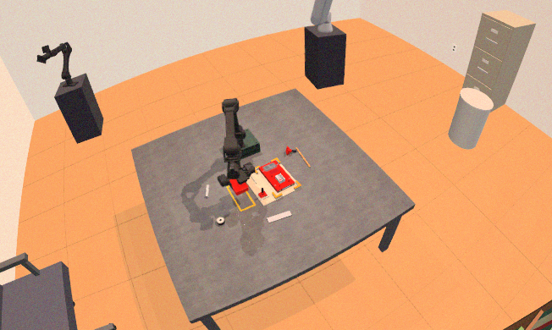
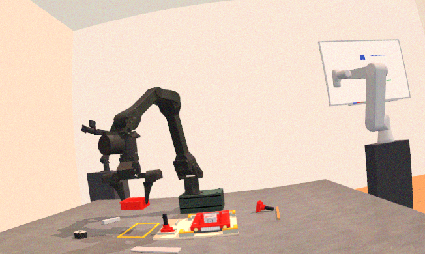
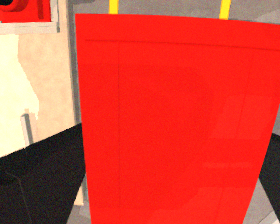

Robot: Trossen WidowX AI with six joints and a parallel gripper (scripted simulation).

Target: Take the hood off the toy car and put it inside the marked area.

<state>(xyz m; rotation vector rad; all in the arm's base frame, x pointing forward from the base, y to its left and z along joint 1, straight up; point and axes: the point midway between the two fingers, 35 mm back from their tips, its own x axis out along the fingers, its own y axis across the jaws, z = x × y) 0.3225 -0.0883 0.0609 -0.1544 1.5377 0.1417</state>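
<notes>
My gripper (image 1: 237, 179) (image 2: 134, 197) (image 3: 172, 135) is shut on the red hood (image 1: 238, 186) (image 2: 134, 204) (image 3: 177, 129) and holds it level above the table. The hood hangs over the near-arm end of the yellow marked area (image 1: 251, 199) (image 2: 130, 237); most of that outline lies beyond it. The red toy car (image 1: 275, 173) (image 2: 210, 223) sits on its cream board (image 1: 267, 200) (image 2: 182, 233) to the right of the marked area. In the wrist view the hood fills most of the picture and hides the table beneath it.
A red block with a black knob (image 1: 262, 194) (image 2: 166, 226) stands on the board. A red tool (image 1: 289, 151) (image 2: 261, 206), an orange stick (image 1: 303, 156) (image 2: 278, 213), two white bars (image 1: 278, 217) (image 1: 207, 190) and a small roller (image 1: 221, 220) (image 2: 80, 234) lie around.
</notes>
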